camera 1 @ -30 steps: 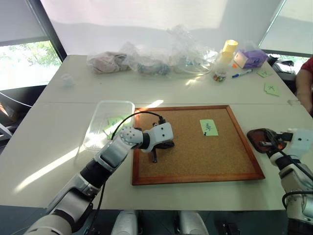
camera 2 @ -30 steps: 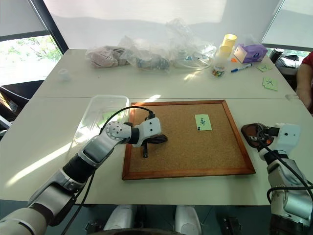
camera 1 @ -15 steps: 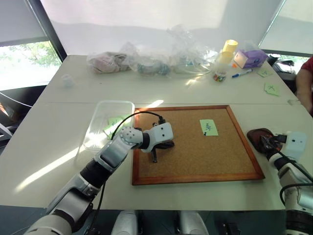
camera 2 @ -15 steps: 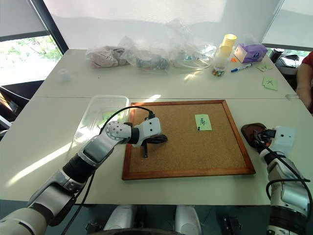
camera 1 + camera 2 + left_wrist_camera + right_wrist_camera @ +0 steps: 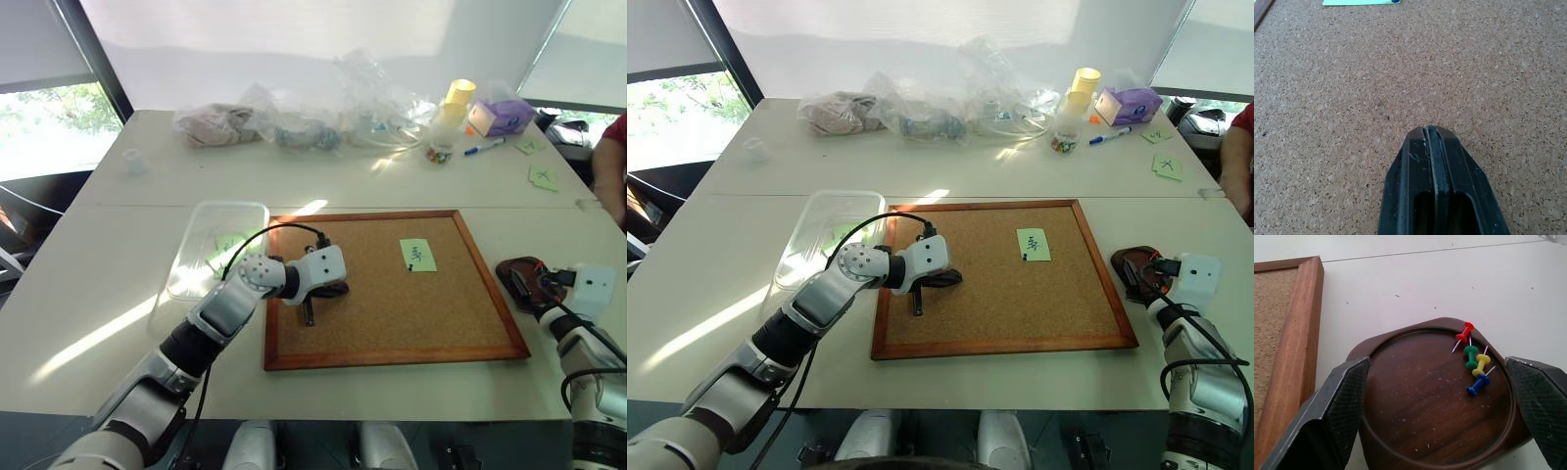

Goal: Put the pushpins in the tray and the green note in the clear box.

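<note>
The dark-brown tray (image 5: 1415, 416) sits on the table just right of the corkboard (image 5: 392, 313). Several pushpins lie in it: red (image 5: 1465, 334), green (image 5: 1470, 356), yellow (image 5: 1481, 364) and blue (image 5: 1476, 385). My right gripper (image 5: 1436, 361) is open, one finger on each side of the tray (image 5: 517, 272). The green note (image 5: 418, 255) is stuck on the cork with a dark pushpin (image 5: 410, 265) at its lower edge. My left gripper (image 5: 311, 313) is shut and empty, its tip close over bare cork at the board's left part. The clear box (image 5: 196, 257) lies left of the board.
Pale-green notes (image 5: 228, 245) lie inside the clear box. Crumpled plastic bags (image 5: 294, 125), a yellow cup (image 5: 458, 96), a purple box (image 5: 502, 117) and a pen (image 5: 484, 149) line the far edge. X-marked notes (image 5: 544, 177) and a person's red sleeve (image 5: 615, 147) are at far right.
My right gripper has gone from shut to open over the tray. The left arm has stayed where it was.
</note>
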Robot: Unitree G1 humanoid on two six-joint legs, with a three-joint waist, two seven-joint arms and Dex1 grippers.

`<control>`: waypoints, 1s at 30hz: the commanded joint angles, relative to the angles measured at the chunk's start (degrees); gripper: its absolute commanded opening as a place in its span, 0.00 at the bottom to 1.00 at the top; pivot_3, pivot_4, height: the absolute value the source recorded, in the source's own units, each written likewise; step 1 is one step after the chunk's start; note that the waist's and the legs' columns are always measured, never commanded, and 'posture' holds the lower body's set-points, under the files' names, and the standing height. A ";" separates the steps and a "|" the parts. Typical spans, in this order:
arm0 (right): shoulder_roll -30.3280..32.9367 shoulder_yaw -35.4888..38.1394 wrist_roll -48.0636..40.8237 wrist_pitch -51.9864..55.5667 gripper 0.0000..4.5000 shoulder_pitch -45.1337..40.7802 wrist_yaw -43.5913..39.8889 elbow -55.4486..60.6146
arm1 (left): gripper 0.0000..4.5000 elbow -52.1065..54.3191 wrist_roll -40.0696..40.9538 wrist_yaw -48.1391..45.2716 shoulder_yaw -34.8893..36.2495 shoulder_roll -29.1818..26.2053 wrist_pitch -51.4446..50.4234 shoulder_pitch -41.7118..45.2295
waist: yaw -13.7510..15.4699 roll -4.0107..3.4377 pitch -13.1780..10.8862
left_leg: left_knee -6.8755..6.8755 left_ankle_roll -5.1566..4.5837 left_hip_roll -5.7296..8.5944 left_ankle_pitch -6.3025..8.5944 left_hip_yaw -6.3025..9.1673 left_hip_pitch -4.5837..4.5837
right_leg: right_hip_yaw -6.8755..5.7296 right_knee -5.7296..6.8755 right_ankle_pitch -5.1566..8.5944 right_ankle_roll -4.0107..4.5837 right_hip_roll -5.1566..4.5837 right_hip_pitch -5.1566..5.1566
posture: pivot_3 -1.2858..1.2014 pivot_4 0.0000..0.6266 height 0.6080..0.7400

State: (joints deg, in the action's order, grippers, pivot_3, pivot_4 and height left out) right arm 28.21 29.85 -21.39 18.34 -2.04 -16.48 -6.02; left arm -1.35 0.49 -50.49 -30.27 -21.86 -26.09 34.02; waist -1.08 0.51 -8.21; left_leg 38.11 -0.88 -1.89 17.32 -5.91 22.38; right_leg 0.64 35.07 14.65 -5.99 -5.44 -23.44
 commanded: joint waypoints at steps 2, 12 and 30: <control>0.06 1.93 -3.53 -1.76 1.00 -0.19 -2.20 6.91 | 0.00 -4.06 -3.53 0.74 -1.43 -2.14 -4.52 -2.41 | 0.00 0.00 0.00 | 0.00 0.00 0.00 0.00 0.00 0.00 | 0.00 0.00 0.00 0.00 0.00 0.00 | 0.52 0.24 1.00; 0.09 -8.54 -10.46 8.17 1.00 2.77 -9.37 23.33 | 0.00 -3.96 -3.44 0.68 -1.37 -2.18 -4.23 -2.52 | 0.05 0.09 -0.04 | 0.00 -0.01 -0.03 0.00 0.02 0.00 | -0.01 0.00 0.00 -0.01 0.03 0.00 | 0.52 0.24 1.00; -4.19 -21.20 -1.30 5.03 1.00 -2.49 -9.21 14.80 | 0.00 -3.46 -3.46 1.16 -1.20 -2.20 -4.65 -2.84 | -0.02 0.08 -0.04 | -0.04 0.05 -0.04 0.03 0.03 0.06 | 0.00 0.00 0.00 0.01 -0.12 -0.12 | 0.52 0.24 1.00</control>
State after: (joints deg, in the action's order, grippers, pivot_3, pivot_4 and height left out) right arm 24.29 8.54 -23.36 24.93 -4.17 -25.60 8.33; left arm -0.40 0.49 -50.03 -30.10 -21.86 -26.74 33.49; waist -1.09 0.59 -8.25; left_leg 38.06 -0.82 -1.93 17.35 -5.88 22.44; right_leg 0.64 35.07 14.65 -5.99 -5.55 -23.56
